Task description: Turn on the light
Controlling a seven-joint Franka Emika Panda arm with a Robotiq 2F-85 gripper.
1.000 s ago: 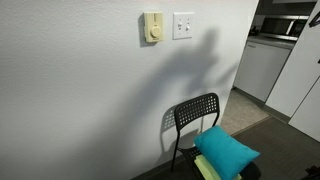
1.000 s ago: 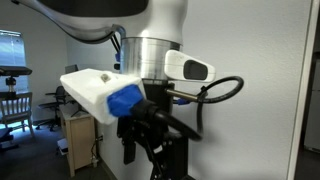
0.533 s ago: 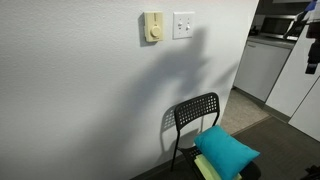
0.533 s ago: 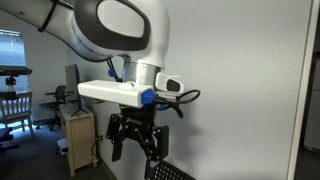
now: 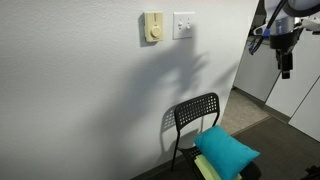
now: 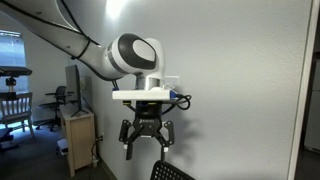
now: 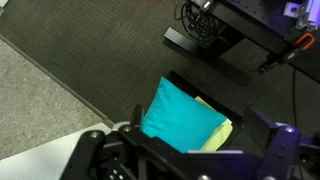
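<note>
The light switch (image 5: pixel 183 25) is a small white square plate on the white wall, to the right of a cream-yellow box with a round dial (image 5: pixel 152 27). No lamp shows. My gripper (image 5: pixel 285 66) hangs at the upper right, pointing down, well to the right of the switch and apart from the wall. In an exterior view the gripper (image 6: pixel 147 150) has its fingers spread and holds nothing. In the wrist view the gripper (image 7: pixel 185 160) looks down with its dark fingers at both sides. The switch is out of the wrist view.
A black chair (image 5: pixel 195 118) stands against the wall below the switch, with a teal cushion (image 5: pixel 226 151) on yellow cloth. The cushion (image 7: pixel 180 115) also shows in the wrist view. White cabinets (image 5: pixel 262 66) stand at the right. A wooden cabinet (image 6: pixel 78 140) stands behind the arm.
The arm has swung into one exterior view from the right edge. In the other it has moved away from the camera towards the wall. The gripper now points down.
</note>
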